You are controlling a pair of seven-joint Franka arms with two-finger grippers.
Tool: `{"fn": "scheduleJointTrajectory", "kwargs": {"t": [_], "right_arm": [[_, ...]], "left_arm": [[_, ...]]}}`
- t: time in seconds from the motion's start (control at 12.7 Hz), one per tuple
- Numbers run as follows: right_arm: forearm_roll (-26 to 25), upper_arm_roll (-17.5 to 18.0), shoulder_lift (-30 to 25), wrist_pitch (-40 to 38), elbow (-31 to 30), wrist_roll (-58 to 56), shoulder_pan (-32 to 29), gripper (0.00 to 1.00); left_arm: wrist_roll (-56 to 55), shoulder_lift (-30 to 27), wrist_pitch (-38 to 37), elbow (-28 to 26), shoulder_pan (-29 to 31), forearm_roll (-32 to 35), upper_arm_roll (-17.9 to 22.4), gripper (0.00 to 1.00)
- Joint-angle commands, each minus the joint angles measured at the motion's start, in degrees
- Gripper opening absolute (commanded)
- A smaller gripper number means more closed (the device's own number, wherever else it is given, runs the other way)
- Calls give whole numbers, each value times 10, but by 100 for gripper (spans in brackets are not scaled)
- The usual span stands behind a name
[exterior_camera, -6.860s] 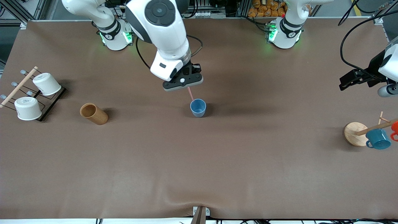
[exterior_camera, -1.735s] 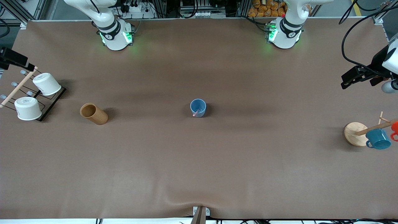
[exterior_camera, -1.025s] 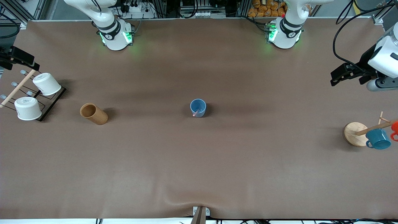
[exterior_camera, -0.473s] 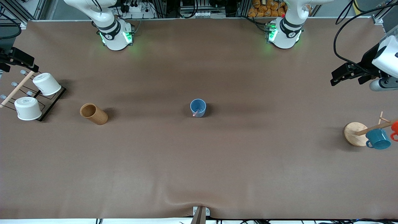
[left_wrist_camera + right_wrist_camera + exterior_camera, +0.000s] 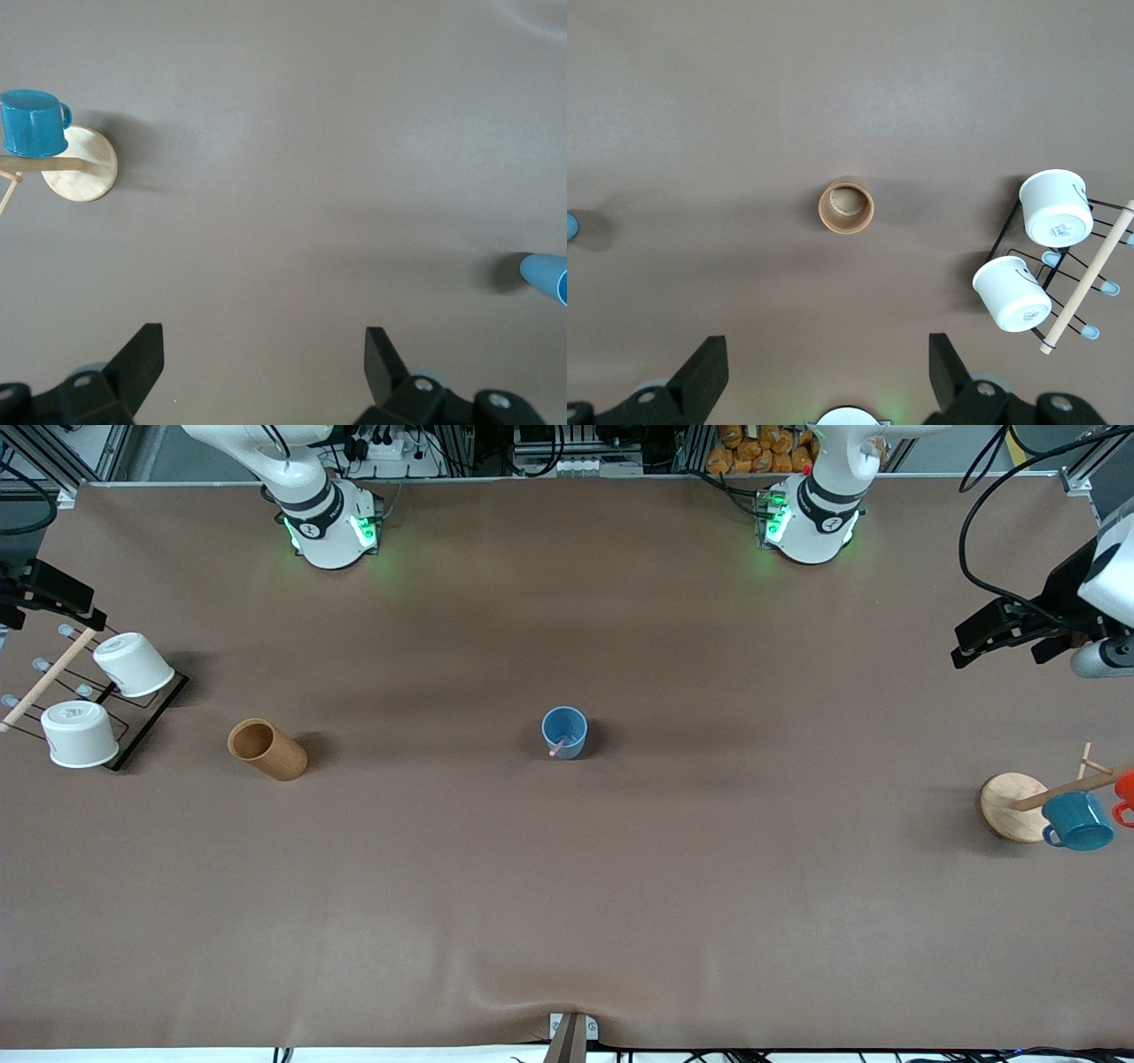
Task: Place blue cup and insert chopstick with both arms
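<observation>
The blue cup (image 5: 564,732) stands upright in the middle of the table, with the pink chopstick (image 5: 557,748) leaning inside it, its tip over the rim nearest the front camera. Nothing holds either of them. My left gripper (image 5: 982,639) hangs open and empty over the left arm's end of the table; in its wrist view (image 5: 263,354) the blue cup (image 5: 549,275) shows at the frame's edge. My right gripper (image 5: 55,593) hangs open and empty over the right arm's end; its wrist view (image 5: 826,365) shows bare table between the fingers.
A brown wooden cup (image 5: 266,749) stands upright toward the right arm's end, beside a black wire rack (image 5: 146,722) with two white cups (image 5: 133,664). At the left arm's end a round wooden stand (image 5: 1010,804) carries a teal mug (image 5: 1077,820).
The left gripper has drifted slightly away from its end of the table. The right gripper has risen and moved well away from the cup. The cup has not moved, but the chopstick, earlier held by the right gripper, has been let go into it.
</observation>
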Motion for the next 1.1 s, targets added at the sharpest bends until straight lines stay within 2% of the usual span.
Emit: {"fn": "scheduleJointTrajectory", "kwargs": {"t": [0.0, 1.03], "right_arm": [[-8, 1, -12, 1, -5, -4, -5, 100], [-1, 4, -12, 4, -5, 1, 0, 100]], "left_arm": [[6, -4, -11, 7, 2, -3, 2, 100], [9, -4, -26, 7, 11, -3, 1, 100]]}}
